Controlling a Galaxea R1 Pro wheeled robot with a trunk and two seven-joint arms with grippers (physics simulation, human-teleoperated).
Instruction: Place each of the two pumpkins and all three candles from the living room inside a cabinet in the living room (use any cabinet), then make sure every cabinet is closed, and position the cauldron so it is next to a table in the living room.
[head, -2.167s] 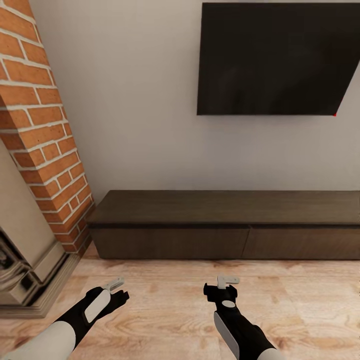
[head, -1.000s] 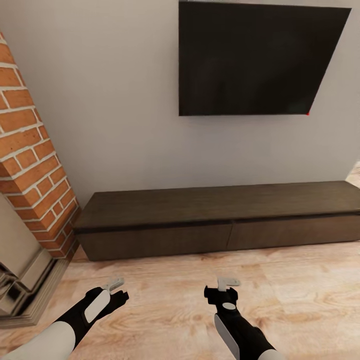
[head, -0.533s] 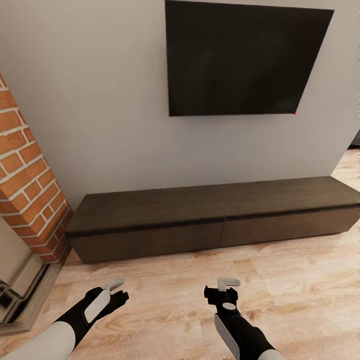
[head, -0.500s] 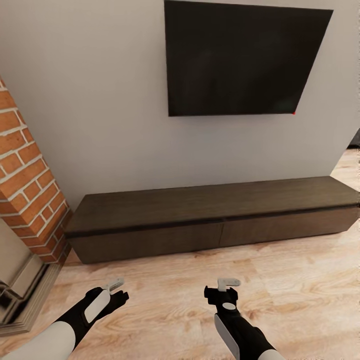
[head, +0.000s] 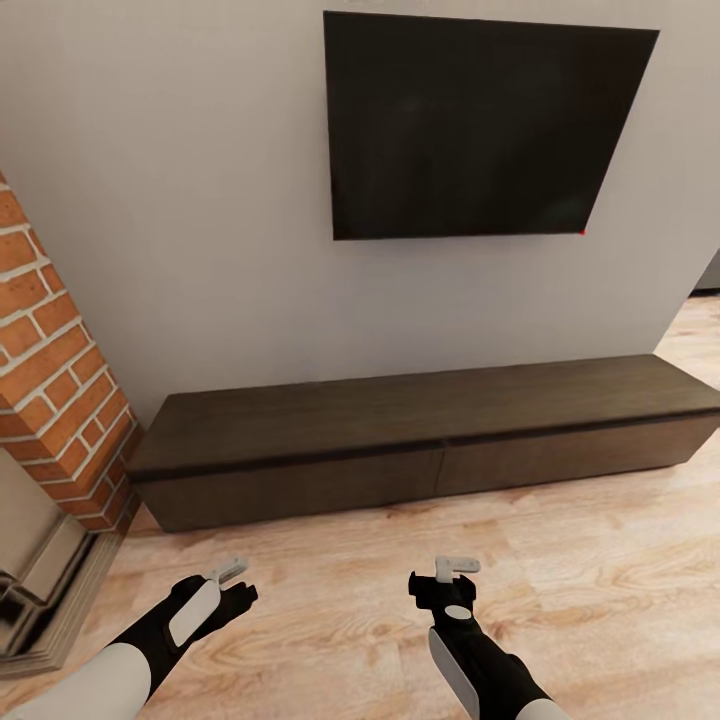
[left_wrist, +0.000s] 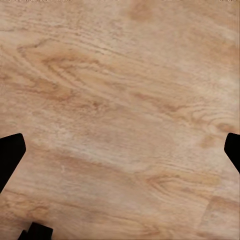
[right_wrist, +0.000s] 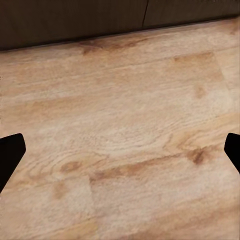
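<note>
Well ahead of both empty tools (head: 228, 574) (head: 456, 567), closed cabinet (head: 430, 440).

The cabinet (head: 430, 440) is dark brown with a faint wood grain; a darker, almost black line runs under its top, and its two drawer fronts share the same brown. The floor (head: 600, 570) is pale honey-coloured wood with wavy tan grain and darker knots. The wall (head: 200, 200) is plain light grey. The television (head: 480, 125) is flat black, with a tiny red dot at its lower right corner. At the far left, the brick column (head: 50, 370) is orange-red with off-white mortar; the hearth (head: 40, 590) beneath looks beige-grey, perhaps stone. The left tool (head: 232, 577) and the right tool (head: 455, 572) are black with pale grey tips; both arms are black and white.
</note>
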